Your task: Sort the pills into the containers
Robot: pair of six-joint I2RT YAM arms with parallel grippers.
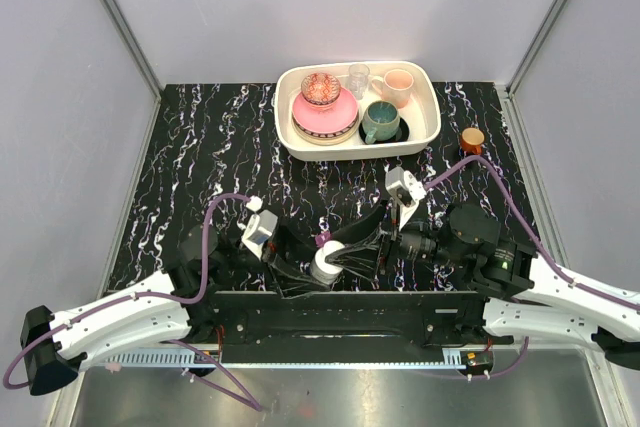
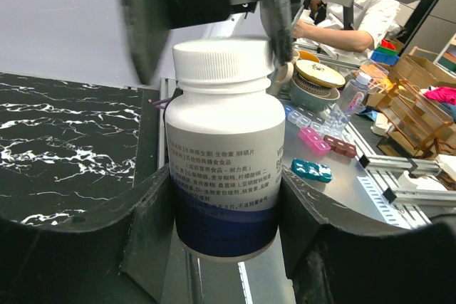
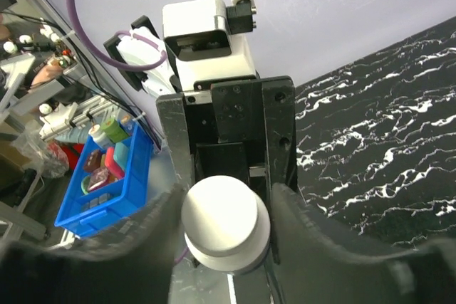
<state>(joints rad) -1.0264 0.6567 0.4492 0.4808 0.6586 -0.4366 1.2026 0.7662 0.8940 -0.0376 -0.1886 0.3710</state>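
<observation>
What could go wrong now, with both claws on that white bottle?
1. The left gripper clamps the bottle close to the near edge of the table; if the cap pops off abruptly, its contents might spill over that edge.
2. The right gripper flanks the cap, but a firm hold isn't evident, so it may slip.
3. The purple cable lies right beside the bottle and could get knocked.

"What colour was the bottle [image 2: 224, 154]?"
"White, with a blue band low down."
"And the table [image 1: 200, 147]?"
"Black, veined white like marble. The tray [image 1: 428, 133] was cream, the mug [image 1: 380, 122] teal, the cables [image 1: 207, 247] purple."
</observation>
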